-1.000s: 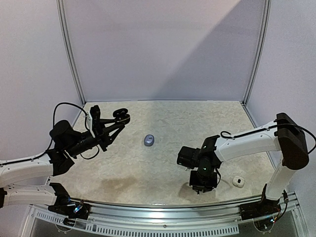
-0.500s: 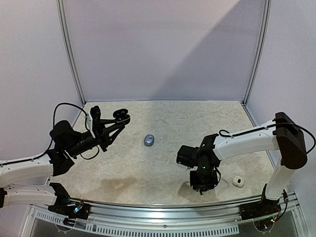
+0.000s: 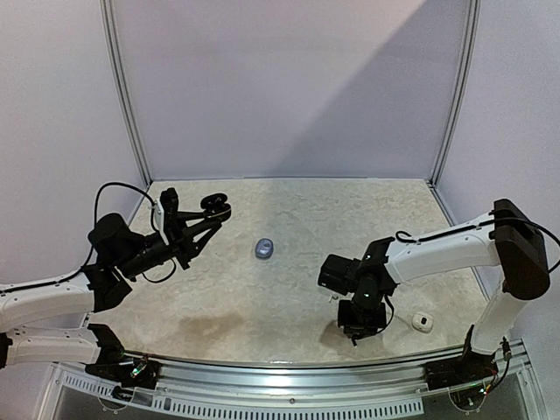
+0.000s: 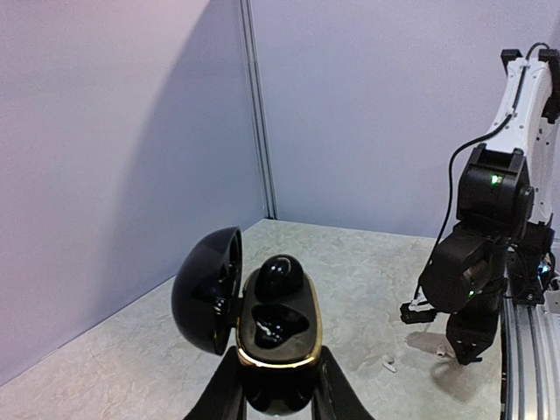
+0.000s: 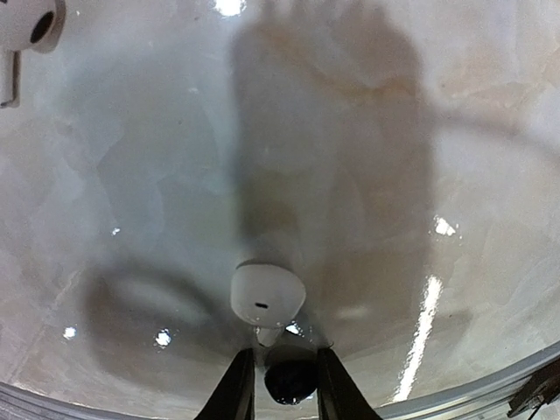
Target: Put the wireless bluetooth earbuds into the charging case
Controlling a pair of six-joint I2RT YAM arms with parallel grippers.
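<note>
Right end effector rightward; two black earbuds, two white earbuds

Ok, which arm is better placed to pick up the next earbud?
Right. The right gripper is low over the table with a black earbud between its fingers and a white earbud just beyond. The left gripper is occupied holding the open charging case.

The right wrist view's corner crops a white earbud.

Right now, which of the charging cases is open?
The black charging case in the left claw: its lid is flipped back. The grey case on the table is shut.
</note>
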